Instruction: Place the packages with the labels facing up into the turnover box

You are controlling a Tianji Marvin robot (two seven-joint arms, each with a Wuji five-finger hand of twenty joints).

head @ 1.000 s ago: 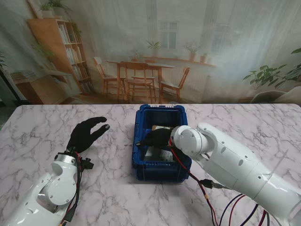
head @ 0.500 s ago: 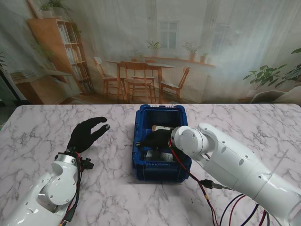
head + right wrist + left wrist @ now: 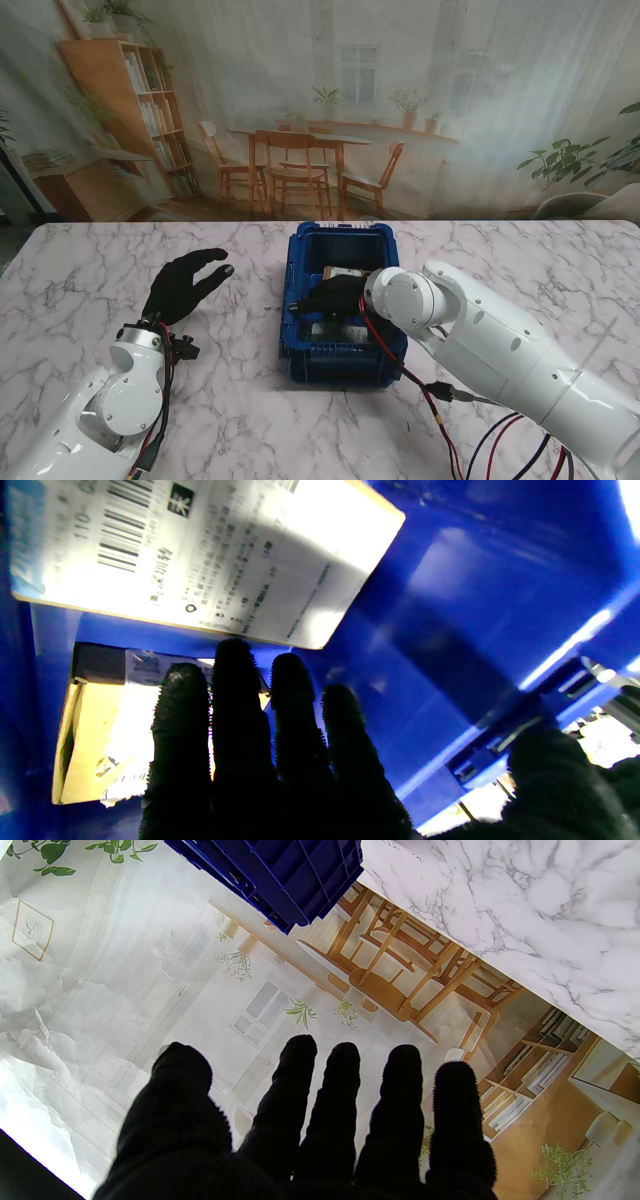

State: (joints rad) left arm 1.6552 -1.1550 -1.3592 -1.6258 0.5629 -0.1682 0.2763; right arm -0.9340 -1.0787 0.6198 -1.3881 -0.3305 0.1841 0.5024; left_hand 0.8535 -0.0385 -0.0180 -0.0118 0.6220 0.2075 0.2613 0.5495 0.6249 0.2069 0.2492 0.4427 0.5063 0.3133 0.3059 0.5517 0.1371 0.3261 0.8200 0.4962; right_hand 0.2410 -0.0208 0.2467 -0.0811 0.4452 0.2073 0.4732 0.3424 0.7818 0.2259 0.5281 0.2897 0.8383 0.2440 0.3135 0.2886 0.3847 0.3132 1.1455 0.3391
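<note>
Item: turnover box (image 3: 340, 240), blue, sitting mid-worktop (image 3: 90, 270), holding two packages. One package (image 3: 200, 555) is lying with its barcode label facing up; a second package (image 3: 95, 730), also showing a label, is lying beside it on the box floor.

Step in hand, as judged: settling a package flat inside the box. Doing it well likely means keeping the labelled face upward, letting the parcel rest fully on the floor, then lifting the fingers straight clear of the wall without dragging it over.

Right robot hand (image 3: 335, 294): reaching down into the box, fingers (image 3: 240, 720) extended and held side by side over the second package, thumb apart near the box wall; gripping nothing that can be seen.

Left robot hand (image 3: 185, 283): hovering over bare worktop, left of the box, fingers spread, empty.
</note>
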